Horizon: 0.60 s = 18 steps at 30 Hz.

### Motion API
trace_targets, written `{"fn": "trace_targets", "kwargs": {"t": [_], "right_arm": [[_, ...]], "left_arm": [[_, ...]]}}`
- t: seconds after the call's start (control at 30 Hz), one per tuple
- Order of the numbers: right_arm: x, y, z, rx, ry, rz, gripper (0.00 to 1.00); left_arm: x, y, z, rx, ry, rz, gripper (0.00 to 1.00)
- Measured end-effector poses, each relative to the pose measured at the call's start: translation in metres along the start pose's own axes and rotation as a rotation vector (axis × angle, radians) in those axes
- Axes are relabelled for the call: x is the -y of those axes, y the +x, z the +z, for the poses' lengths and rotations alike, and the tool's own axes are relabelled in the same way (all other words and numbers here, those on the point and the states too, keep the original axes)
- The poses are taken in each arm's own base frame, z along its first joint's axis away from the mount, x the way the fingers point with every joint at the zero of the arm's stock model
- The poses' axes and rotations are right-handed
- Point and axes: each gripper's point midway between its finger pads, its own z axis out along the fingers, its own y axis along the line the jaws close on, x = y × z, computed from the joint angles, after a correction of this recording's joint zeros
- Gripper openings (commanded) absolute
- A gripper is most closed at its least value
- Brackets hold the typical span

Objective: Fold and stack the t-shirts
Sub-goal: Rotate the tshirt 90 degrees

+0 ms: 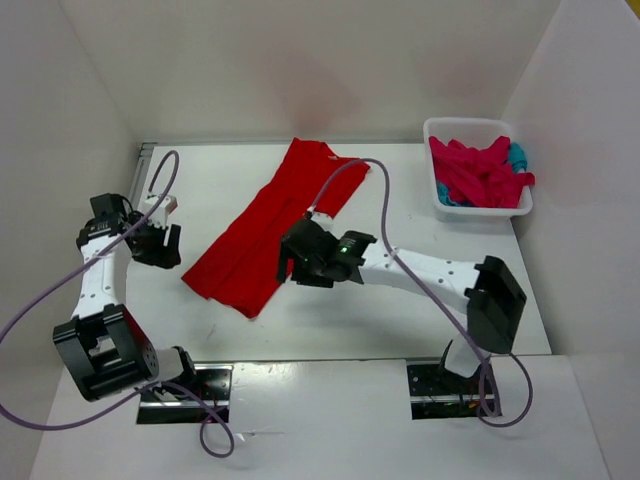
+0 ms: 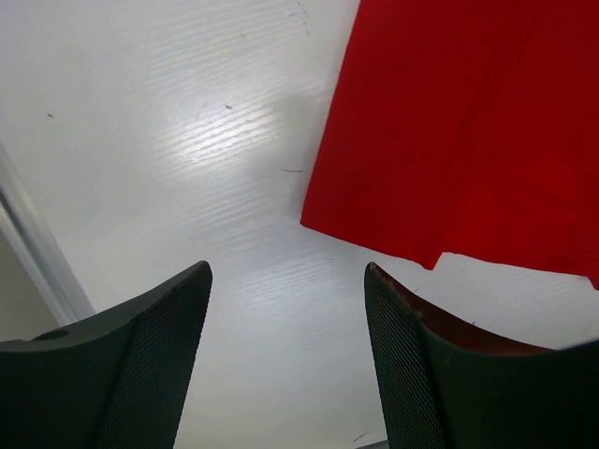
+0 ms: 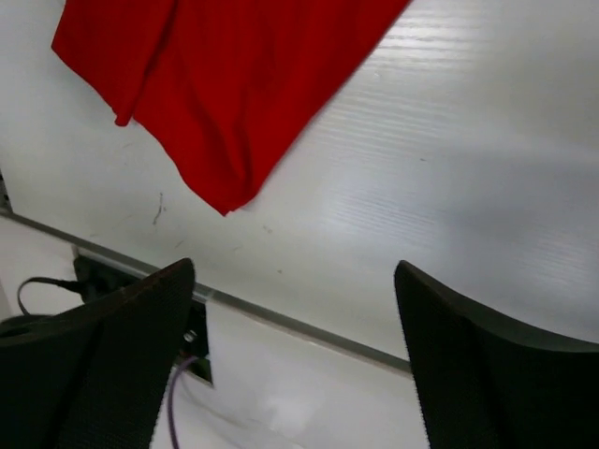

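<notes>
A bright red t-shirt (image 1: 262,230) lies as a long narrow strip, diagonal across the middle of the table. Its lower corner shows in the left wrist view (image 2: 468,122) and in the right wrist view (image 3: 234,84). A crimson-pink t-shirt (image 1: 478,172) is heaped in the basket, with a teal-blue t-shirt (image 1: 518,155) showing beside it. My left gripper (image 1: 168,246) (image 2: 285,271) hovers open just left of the red shirt's lower end, holding nothing. Over the shirt's right edge, my right gripper (image 1: 290,265) (image 3: 292,271) is open and empty above bare table.
The white lattice basket (image 1: 478,124) stands at the back right corner. White walls enclose the table on three sides. Purple cables (image 1: 385,215) loop over both arms. The table's front edge strip (image 3: 281,320) runs below the right gripper.
</notes>
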Motion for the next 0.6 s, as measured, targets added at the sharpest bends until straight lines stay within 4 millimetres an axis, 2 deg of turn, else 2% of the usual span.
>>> {"fn": "trace_targets", "kwargs": {"t": [0.13, 0.23, 0.3, 0.43, 0.6], "right_arm": [[-0.014, 0.018, 0.040, -0.063, 0.008, 0.067, 0.81], [-0.038, 0.031, 0.075, -0.108, 0.014, 0.070, 0.77], [-0.053, 0.046, 0.096, -0.138, 0.007, 0.060, 0.71], [-0.057, 0.079, 0.111, -0.211, 0.017, 0.054, 0.68], [-0.057, 0.094, 0.123, -0.262, 0.026, 0.066, 0.68]], "left_arm": [[0.007, 0.012, 0.014, -0.046, 0.043, -0.029, 0.74], [0.010, 0.017, 0.020, -0.057, 0.053, -0.034, 0.74], [0.010, 0.018, 0.022, -0.058, 0.053, -0.038, 0.74], [0.008, 0.016, 0.023, -0.048, 0.048, -0.040, 0.74], [0.008, 0.018, 0.026, -0.049, 0.050, -0.023, 0.75]]}}
